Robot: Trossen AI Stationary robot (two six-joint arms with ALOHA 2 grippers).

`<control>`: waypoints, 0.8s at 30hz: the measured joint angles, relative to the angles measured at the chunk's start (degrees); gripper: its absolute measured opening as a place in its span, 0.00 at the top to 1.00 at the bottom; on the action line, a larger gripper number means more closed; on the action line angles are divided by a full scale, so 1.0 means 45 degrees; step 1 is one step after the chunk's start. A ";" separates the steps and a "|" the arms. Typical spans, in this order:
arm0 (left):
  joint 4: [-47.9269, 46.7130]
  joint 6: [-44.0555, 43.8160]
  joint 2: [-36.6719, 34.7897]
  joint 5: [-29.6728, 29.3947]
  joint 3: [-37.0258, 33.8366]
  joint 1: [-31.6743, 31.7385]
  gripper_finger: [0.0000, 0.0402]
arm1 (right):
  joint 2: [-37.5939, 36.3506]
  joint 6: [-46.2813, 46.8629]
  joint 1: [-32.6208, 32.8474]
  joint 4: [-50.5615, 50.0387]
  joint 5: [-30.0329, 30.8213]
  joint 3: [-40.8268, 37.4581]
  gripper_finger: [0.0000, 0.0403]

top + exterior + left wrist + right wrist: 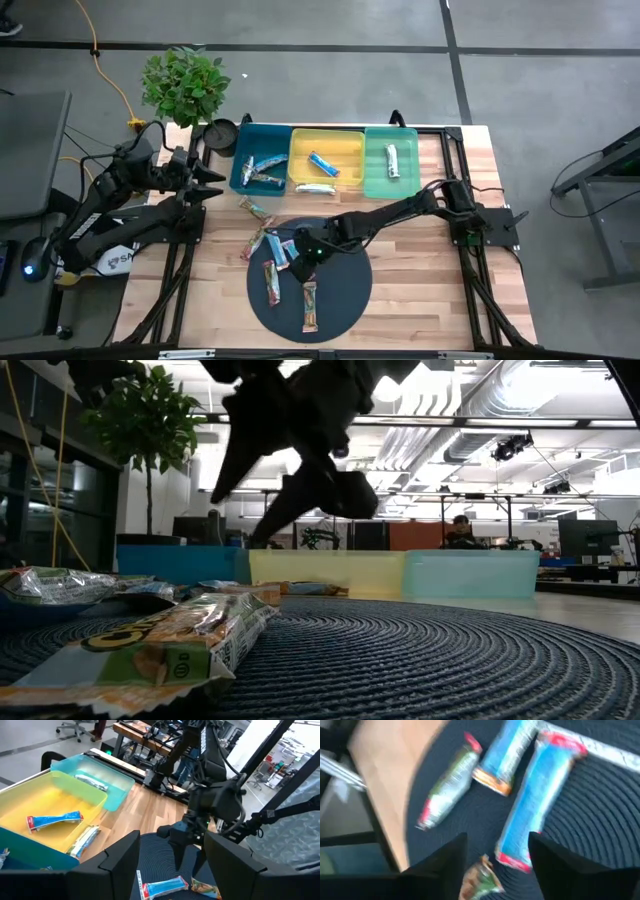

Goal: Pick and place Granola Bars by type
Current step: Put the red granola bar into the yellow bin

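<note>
Several granola bars lie flat on and beside the dark round mat: a blue bar, a second blue bar with an orange end, a silver-green bar and multicolour ones. My right gripper hangs open just above the mat. In the right wrist view its fingers stand on either side of the blue bar's near end without touching it. My left gripper waits open and empty near the blue bin; its fingers show in the left wrist view.
Three bins stand in a row at the far edge: blue, yellow and green, each holding bars. A potted plant and a dark round thing stand at the far left. Bare wood lies right of the mat.
</note>
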 joint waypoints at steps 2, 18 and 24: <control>0.0002 -0.0015 0.0000 0.0003 0.0000 0.0000 0.46 | -0.0013 -0.0057 -0.0084 0.0334 -0.0004 0.0029 0.47; 0.0013 -0.0048 0.0000 -0.0509 0.0000 0.0003 0.46 | 0.0107 -0.1728 -0.0657 0.0449 -0.0032 0.1169 0.47; 0.0018 -0.0177 0.0000 -0.0544 0.0000 0.0001 0.46 | 0.0616 -0.3664 -0.0715 -0.1317 0.1001 0.4053 0.49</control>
